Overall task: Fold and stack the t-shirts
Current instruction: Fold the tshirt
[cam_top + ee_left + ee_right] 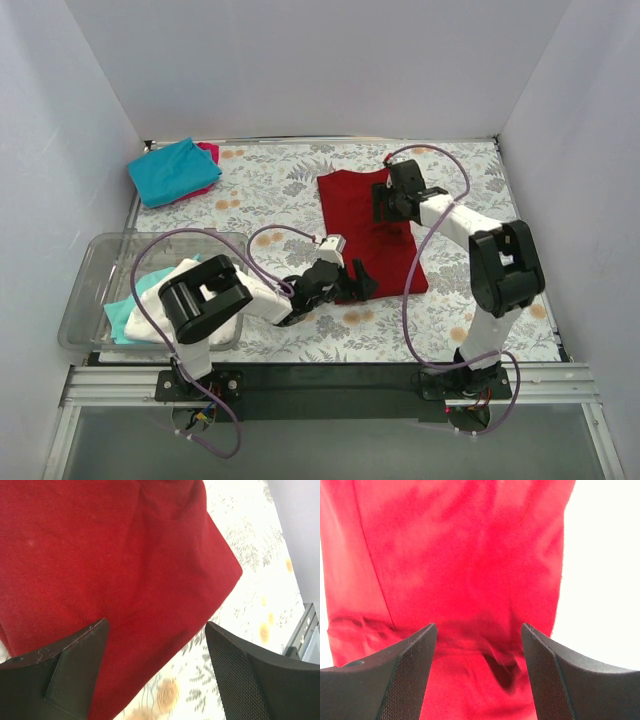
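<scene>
Judging by how the cloth lies, the task is partly done. A teal shirt (172,170) sits folded on top of a magenta-pink one (209,151) at the far left corner of the table (300,180), which reads as the stack begun. The dark red shirt (365,225) lies flat in the middle-right of the table as a long, narrow strip running from far to near. It looks folded lengthwise already and wants at least one more fold across before it can join the stack. In the clear bin (95,250) at the near left, a white shirt (160,285) and a second teal cloth (118,315) lie crumpled, so these are not yet folded either.

The left gripper (345,280) is at the near end of the red shirt with its fingers wide apart and nothing between them. In the left wrist view they straddle the near corner from above, and whether the tips touch the cloth is hard to say from that angle. The right gripper (390,200) is over the far right part of the same shirt, fingers somewhat less spread and holding nothing, with red cloth filling the gap beneath. Neither arm has a hold on the shirt.
</scene>
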